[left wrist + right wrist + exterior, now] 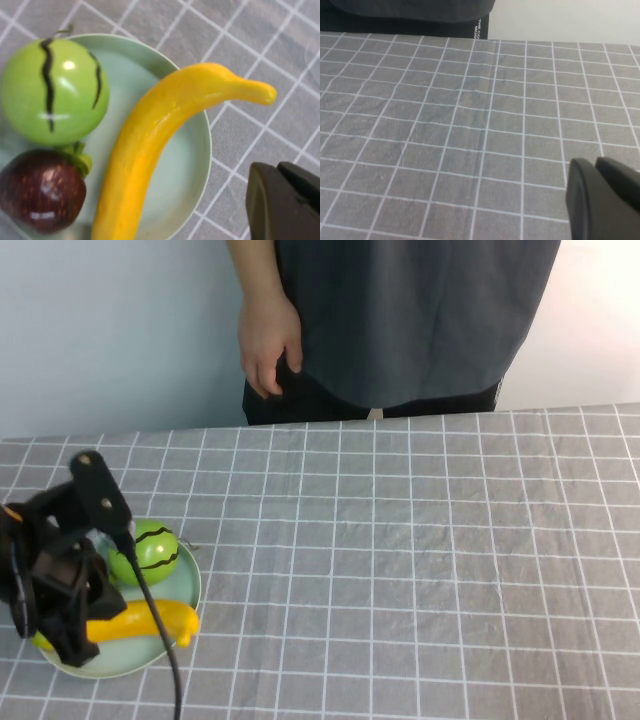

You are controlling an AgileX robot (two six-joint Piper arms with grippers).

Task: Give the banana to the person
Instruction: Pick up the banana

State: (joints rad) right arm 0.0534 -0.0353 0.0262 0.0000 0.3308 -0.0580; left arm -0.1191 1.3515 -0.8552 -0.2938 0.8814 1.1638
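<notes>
High cam angled down at table [420, 540], left wrist cam close over plate [200, 150], both share banana [140, 622].

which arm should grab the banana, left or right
Left. The left gripper hangs directly over the plate where the banana lies. The right gripper faces only bare tablecloth, with no banana near.

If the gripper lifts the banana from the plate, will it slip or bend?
The banana looks glossy and smooth, so it may slip. It seems a rigid toy, unlikely to bend. Its curve could make it pivot on the plate. The left gripper hangs over it; the right gripper is elsewhere, over cloth.
</notes>
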